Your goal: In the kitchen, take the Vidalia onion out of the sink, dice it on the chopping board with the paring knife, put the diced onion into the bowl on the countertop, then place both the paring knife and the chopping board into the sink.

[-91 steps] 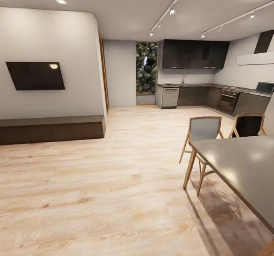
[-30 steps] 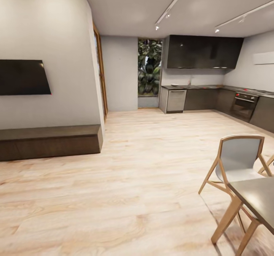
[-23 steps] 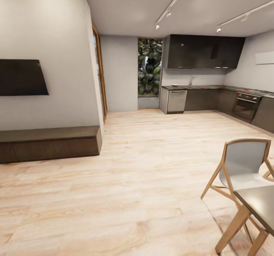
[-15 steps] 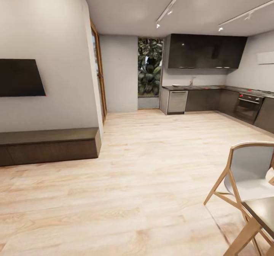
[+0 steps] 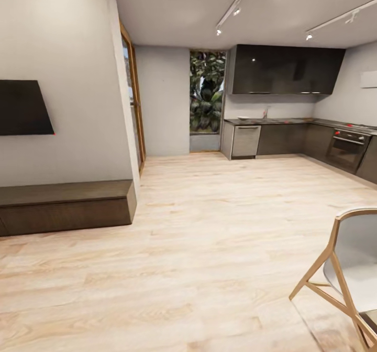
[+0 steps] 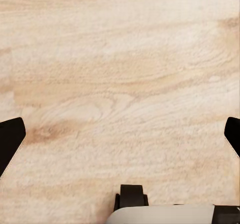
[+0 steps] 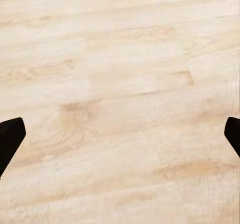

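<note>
Far across the room runs the kitchen's grey countertop [image 5: 272, 122] over dark cabinets, with a thin tap [image 5: 265, 112] rising from it. The sink, the Vidalia onion, the chopping board, the paring knife and the bowl are too far away to make out. In the left wrist view my left gripper [image 6: 120, 139] is open, its dark fingertips [image 6: 10, 144] spread wide over bare wooden floor. My right gripper [image 7: 121, 136] is open as well, with only floor between its fingertips [image 7: 10, 139].
A wooden chair [image 5: 345, 268] stands close at the right. A low dark bench [image 5: 63, 205] lies along the left wall under a black screen [image 5: 21, 108]. Light wood floor [image 5: 209, 210] stretches to the kitchen, past an oven [image 5: 348, 150] and a steel dishwasher [image 5: 245, 141].
The whole view has moved forward towards the kitchen. The dining table has slid out at the right and the chair now sits at the frame's edge.
</note>
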You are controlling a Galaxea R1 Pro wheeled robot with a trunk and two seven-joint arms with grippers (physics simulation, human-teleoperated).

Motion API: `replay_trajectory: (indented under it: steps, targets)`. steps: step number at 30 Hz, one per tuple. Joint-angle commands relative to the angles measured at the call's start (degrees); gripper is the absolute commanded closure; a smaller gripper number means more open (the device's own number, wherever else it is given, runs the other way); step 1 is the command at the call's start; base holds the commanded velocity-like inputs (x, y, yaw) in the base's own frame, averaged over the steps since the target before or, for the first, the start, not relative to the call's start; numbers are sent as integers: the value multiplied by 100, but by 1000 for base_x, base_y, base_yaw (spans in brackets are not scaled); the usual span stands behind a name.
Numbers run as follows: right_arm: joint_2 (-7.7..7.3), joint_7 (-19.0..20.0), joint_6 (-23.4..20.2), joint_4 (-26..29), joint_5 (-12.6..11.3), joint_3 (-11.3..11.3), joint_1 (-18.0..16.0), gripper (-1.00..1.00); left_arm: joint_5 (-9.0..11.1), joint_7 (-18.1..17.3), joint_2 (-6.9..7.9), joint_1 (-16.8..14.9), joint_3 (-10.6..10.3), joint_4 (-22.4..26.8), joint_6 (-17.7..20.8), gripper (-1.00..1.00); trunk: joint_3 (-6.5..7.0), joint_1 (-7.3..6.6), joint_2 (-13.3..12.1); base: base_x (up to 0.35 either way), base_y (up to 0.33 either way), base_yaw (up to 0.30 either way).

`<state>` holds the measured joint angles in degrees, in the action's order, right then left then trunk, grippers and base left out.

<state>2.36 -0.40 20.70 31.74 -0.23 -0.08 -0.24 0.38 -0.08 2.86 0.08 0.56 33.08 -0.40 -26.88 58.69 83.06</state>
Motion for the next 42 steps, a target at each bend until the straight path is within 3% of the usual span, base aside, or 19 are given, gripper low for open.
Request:
replay_trajectory:
  steps: [1, 42]
  targets:
    - [1, -4, 15, -4, -3, -1, -3, -100, 5, -1, 1, 1, 5, 6, -4, -100, -5, 4, 2, 344, 0, 0]
    - [1, -4, 19, -6, 2, -1, -3, -100, -3, -1, 4, 1, 5, 6, -4, -100, -5, 4, 2, 344, 0, 0]
